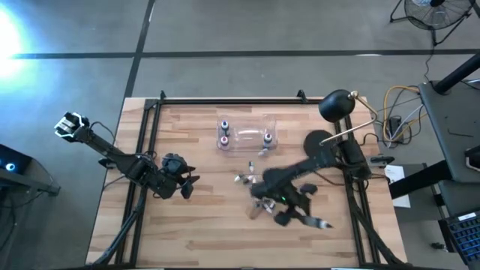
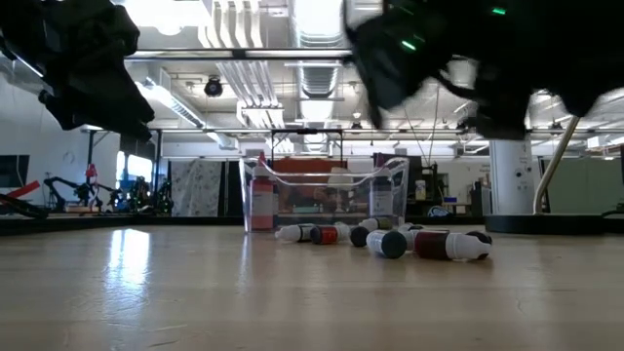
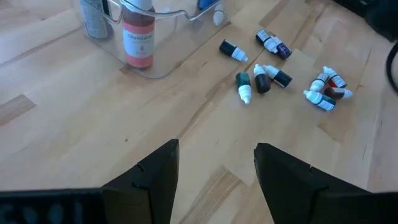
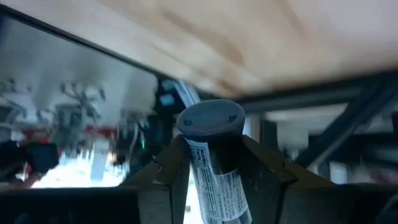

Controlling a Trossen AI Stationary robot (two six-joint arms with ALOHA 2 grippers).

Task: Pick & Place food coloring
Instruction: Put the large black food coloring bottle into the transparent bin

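Behind the pale wooden table [image 1: 210, 225] stretches a big workshop with ceiling pipes and bright lamps. Near the table's far edge, about midway along it, stands a clear rectangular plastic box [image 1: 247, 133]. Three small bottles stand upright inside it: two at its left end, one with a pink body [image 3: 137, 42], and one at its right end [image 1: 267, 138].

Tiny whitish and dark food coloring dropper bottles [image 3: 264, 76] lie on their sides on the bare wood just in front of the box, toward the table's middle. About nine can be counted in the left wrist view, long axes flat on the wood and caps pointing every which way; some touch in a small cluster [image 3: 326, 91]. From table height a dark red one [image 2: 447, 244] lies crosswise, white cap to the right.

Right gripper [image 4: 214, 163], over the table's middle toward the near edge, is clamped on one dark-capped bottle with a printed label [image 4: 211, 155], held between both fingers, cap end sticking out past the fingertips.

Left gripper [image 3: 214, 177] hovers near the table's left edge, fingers partly open, holding nothing.
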